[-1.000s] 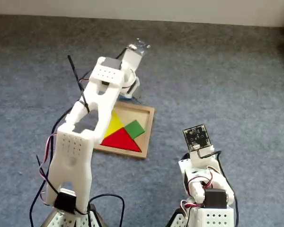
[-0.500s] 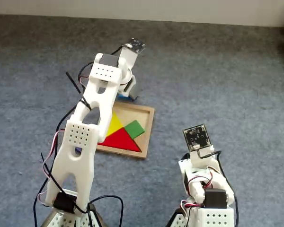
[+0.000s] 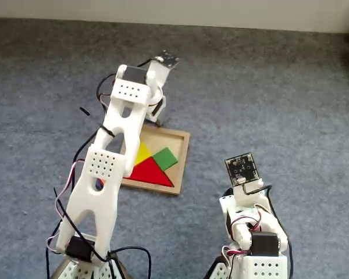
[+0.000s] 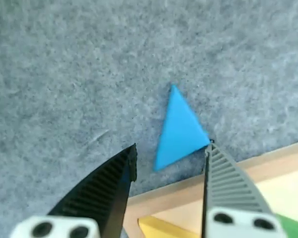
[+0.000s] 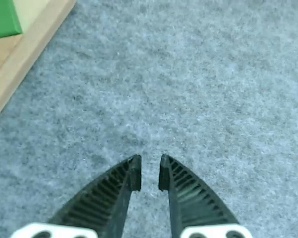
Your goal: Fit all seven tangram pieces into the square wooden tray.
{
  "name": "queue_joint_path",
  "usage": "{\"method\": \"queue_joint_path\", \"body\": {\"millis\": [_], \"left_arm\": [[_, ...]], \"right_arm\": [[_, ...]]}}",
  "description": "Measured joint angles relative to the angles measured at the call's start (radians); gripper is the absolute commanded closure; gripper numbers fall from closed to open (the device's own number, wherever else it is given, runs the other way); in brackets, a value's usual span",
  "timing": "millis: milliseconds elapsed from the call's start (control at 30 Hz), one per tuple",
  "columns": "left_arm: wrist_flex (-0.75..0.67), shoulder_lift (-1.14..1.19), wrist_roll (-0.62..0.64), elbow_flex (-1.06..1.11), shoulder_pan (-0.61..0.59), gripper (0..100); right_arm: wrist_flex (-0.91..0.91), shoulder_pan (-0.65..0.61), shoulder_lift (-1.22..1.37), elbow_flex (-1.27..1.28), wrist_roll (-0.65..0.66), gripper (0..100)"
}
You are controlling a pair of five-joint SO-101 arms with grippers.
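By the near edge of the grey worktop (image 3: 291, 87) the right gripper (image 5: 149, 171) hangs low over bare felt, its jaws all but closed with a slim gap and nothing between them. A corner of the tray (image 3: 184, 163) lies to its side, apart from it. The tray sits near the worktop's middle. A red triangle (image 3: 148, 173) fills its near part, a yellow triangle (image 3: 141, 154) touches it on the far side, and a green square (image 3: 165, 158) lies beside both; the rest of the tray floor that shows is bare wood. The left arm stretches over the tray. Just past the tray's far rim the left gripper (image 4: 171, 148) stands with jaws open, straddling a blue triangle (image 4: 179, 129) that lies flat on the felt, outside the tray, one tip just beside the triangle's corner
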Motion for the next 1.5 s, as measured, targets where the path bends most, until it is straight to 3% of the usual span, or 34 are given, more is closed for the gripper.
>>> {"method": "queue_joint_path", "body": {"millis": [567, 1500], "left_arm": [[0.005, 0.098, -0.060, -0.150, 0.017, 79], [0.011, 0.112, -0.020, -0.241, 0.043, 79]], "right_arm": [[0.000, 0.000, 0.000, 0.000, 0.000, 92.2], [0.000, 0.000, 0.000, 0.000, 0.000, 92.2]]}}
